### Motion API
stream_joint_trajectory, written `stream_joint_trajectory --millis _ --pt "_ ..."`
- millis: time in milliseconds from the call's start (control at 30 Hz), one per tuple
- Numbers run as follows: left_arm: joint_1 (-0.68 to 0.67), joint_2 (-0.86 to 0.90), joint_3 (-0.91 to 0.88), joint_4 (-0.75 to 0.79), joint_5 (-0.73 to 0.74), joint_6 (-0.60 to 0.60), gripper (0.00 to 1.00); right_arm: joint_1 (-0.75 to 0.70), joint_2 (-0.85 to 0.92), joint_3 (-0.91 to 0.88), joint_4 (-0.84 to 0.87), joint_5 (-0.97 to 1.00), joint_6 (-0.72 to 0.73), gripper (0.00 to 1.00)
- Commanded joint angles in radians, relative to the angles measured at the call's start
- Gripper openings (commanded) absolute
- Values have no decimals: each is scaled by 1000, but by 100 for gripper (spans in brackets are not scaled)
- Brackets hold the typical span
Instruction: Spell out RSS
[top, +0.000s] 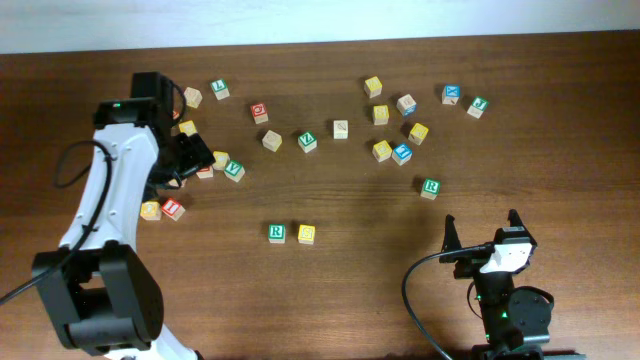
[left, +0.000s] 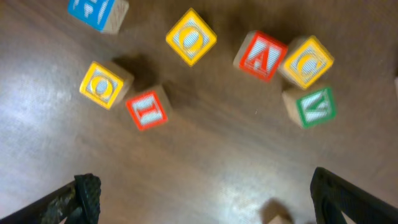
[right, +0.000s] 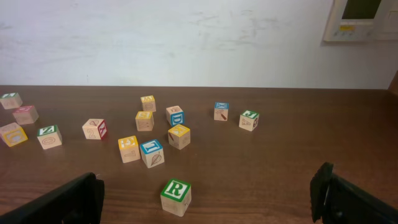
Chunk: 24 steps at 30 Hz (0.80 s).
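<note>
A green-framed R cube (top: 277, 232) and a yellow-faced cube (top: 306, 234) stand side by side at the front middle of the table; the yellow cube's letter is too small to read. A second green R cube (top: 430, 188) sits further right and also shows in the right wrist view (right: 176, 196). My left gripper (top: 195, 155) is open and empty above a cluster of cubes at the left. The left wrist view shows two yellow O cubes (left: 191, 36) (left: 102, 84) and another yellow cube (left: 308, 60) beyond its jaws (left: 205, 205). My right gripper (top: 481, 233) (right: 207, 186) is open and empty, raised at the front right.
Beside the left gripper lie a red I cube (left: 147, 107), a red A cube (left: 261, 55), a green cube (left: 311, 106) and a blue cube (left: 98, 9). Several more yellow, blue and green cubes (top: 401, 152) are scattered at the back right. A wall stands behind the table.
</note>
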Motion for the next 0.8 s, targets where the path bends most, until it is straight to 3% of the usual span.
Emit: stream_joint_trajectory --millis 0,67,233,500,767 --pt "54 11 -9 50 43 -10 99 -7 -8 -9 -2 8 -4 98" --pt "60 11 -9 65 45 -7 99 -7 -8 -9 -2 8 -4 98" --pt "15 11 -9 219 27 176 99 -7 -8 -9 -2 8 -4 98" --pt "-1 81 -9 421 -8 86 99 -7 -8 -9 -2 8 -4 98" --pt "-2 149 -7 465 4 84 99 -7 -8 -9 -2 8 -4 98"
